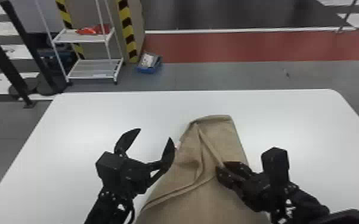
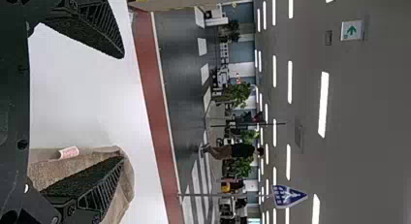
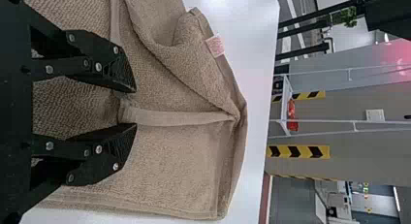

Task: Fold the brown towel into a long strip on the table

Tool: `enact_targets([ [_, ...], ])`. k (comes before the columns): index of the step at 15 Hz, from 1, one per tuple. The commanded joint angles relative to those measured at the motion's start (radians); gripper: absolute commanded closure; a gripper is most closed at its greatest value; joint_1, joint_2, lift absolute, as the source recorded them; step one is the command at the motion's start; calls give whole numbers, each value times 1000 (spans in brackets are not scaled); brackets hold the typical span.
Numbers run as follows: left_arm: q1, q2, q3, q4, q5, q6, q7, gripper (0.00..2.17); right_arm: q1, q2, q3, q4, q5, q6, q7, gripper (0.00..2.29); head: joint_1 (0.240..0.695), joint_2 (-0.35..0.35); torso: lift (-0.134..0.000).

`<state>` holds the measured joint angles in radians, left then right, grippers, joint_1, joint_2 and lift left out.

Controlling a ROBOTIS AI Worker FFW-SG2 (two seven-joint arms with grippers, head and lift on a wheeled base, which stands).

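Note:
The brown towel [image 1: 205, 196] lies lengthwise on the white table, its far end narrow, with loose folds and a raised hem along its middle. My left gripper [image 1: 155, 134] stands wide open at the towel's left edge; in the left wrist view one finger of the left gripper [image 2: 121, 106] overlaps the towel [image 2: 127, 185], beside its small label [image 2: 69, 152]. Over the towel's right half is my right gripper [image 1: 221, 166]. In the right wrist view, a gap separates the fingers of the right gripper [image 3: 134, 107], and a hem of the towel [image 3: 174, 161] runs between them.
The white table [image 1: 98, 110] extends around the towel on both sides and beyond its far end. Past the table stand a white wire shelf [image 1: 83, 37] and a striped post [image 1: 127, 29], with a blue box [image 1: 149, 63] on the floor.

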<state>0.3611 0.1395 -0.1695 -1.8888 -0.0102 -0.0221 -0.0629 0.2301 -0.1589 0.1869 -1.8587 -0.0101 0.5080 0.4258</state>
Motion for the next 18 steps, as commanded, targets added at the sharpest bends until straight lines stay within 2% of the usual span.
enact_targets([
  [1, -2, 0, -2, 8, -2, 3, 0, 151, -9, 16, 2, 6, 1, 1, -2, 998, 695, 63, -115],
  [4, -4, 3, -2, 8, -1, 25, -11, 174, -26, 18, 2, 27, 1, -5, -2, 1001, 695, 68, -115],
  [5, -4, 2, -1, 8, -2, 34, -18, 198, -26, 18, 2, 29, 1, -5, -2, 1089, 695, 67, -115],
  [6, -5, 2, -1, 11, -1, 40, -20, 198, -25, 18, 2, 30, -4, -5, -4, 1490, 695, 66, -115],
  [7, -11, -1, -1, 24, 10, 40, -21, 198, -23, 19, -3, 30, -5, -5, -10, 1659, 695, 65, -115],
  [9, -37, -1, 2, 53, 52, 40, -23, 191, -15, 18, -21, 30, -7, -15, -10, 1659, 695, 64, -115],
  [12, -86, -3, 5, 120, 110, 40, -86, 215, -11, 16, -38, 30, -14, -18, -5, 1659, 695, 51, -115],
  [16, -99, -6, 10, 123, 191, 172, -173, 333, -11, 13, -50, 33, -17, -36, 2, 1659, 695, 22, -115],
  [18, -116, -9, -1, 142, 193, 221, -187, 333, -11, 13, -50, 38, -19, -55, 5, 1659, 695, 11, -115],
])
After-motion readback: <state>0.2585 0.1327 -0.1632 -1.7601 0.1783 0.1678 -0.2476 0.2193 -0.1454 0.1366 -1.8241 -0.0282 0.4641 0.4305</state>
